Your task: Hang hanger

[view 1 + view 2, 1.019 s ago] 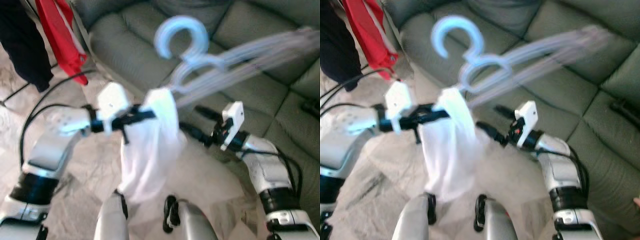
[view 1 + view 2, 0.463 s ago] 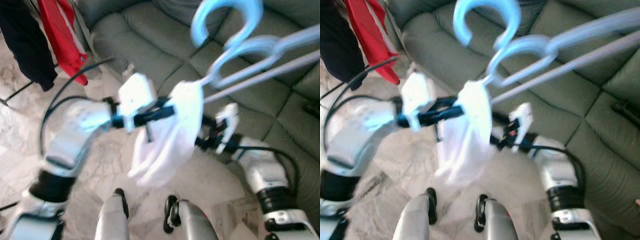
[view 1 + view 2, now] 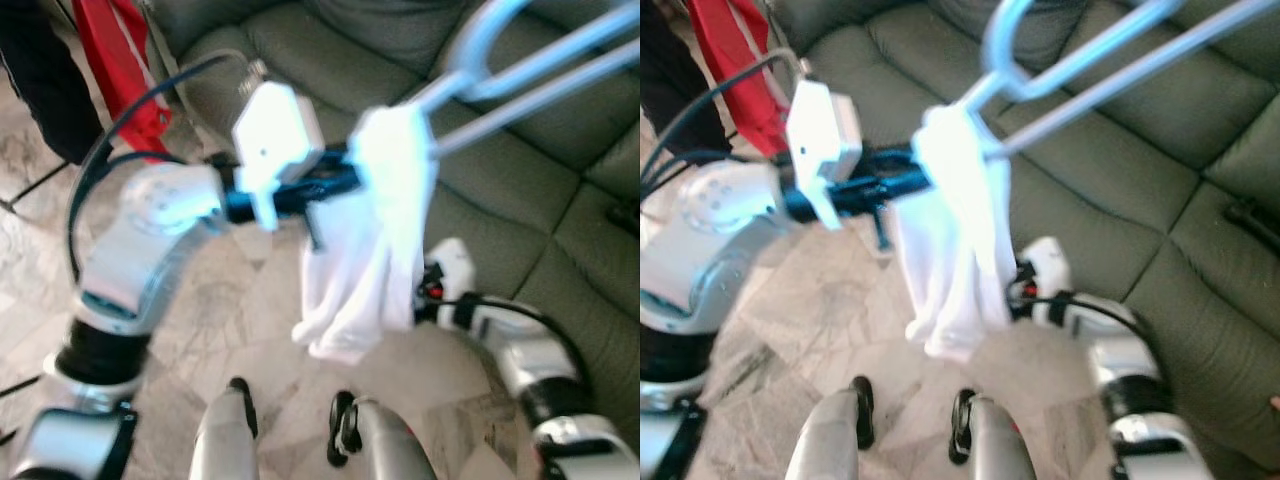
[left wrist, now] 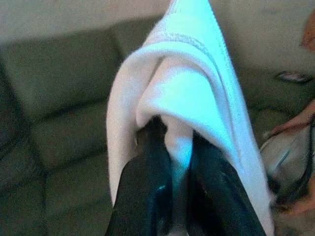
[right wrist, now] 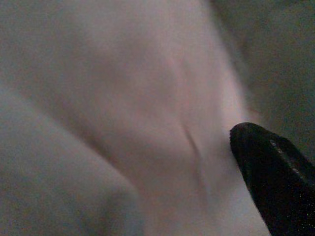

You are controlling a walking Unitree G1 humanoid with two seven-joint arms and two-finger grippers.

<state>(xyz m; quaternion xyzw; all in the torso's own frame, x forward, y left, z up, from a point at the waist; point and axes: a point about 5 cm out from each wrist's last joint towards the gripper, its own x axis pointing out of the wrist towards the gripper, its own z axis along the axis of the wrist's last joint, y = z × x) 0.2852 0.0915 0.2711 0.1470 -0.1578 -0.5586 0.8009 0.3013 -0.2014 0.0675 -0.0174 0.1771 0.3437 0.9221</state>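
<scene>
Above the grey sofa (image 3: 300,60) the left gripper (image 4: 172,162), fingers clamped on white cloth (image 3: 375,230) draped on the pale blue hanger (image 3: 530,70), has lifted it higher toward hanging, right gripper (image 5: 273,172) low behind, fingers' state unclear

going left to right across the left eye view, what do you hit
black garment → red garment → left wrist camera box → white cloth → right arm

A grey-green sofa (image 3: 300,60) is standing on the marble floor (image 3: 200,310). Red (image 3: 125,70) and black (image 3: 45,90) garments are hanging beside its end.
</scene>
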